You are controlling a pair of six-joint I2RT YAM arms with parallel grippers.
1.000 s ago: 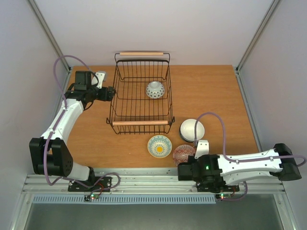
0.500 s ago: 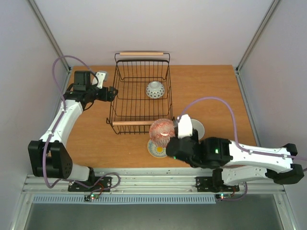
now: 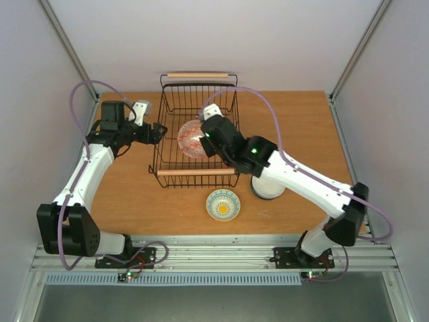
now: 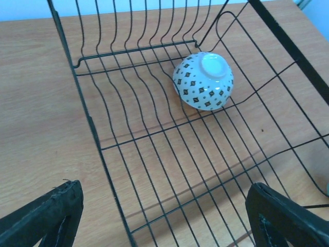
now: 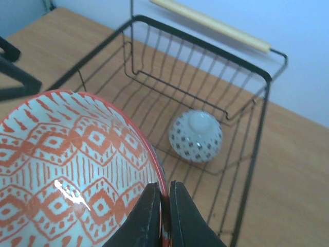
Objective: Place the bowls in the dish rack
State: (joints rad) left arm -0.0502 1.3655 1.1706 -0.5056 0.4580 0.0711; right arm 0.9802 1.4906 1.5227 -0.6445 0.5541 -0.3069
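Placement step, we judge: right fingers (image 5: 153, 213) pinched on red bowl (image 3: 192, 137) rim, bowl above dish rack (image 3: 198, 172) middle. Left fingers (image 4: 288, 218) gape empty beside rack's left wall. Next we need lowering, then release clear of dotted bowl (image 4: 203, 81) inside.

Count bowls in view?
4: red bowl in right gripper over dish rack; dotted bowl inside it; yellow bowl and pale bowl on table. Others may be hidden.
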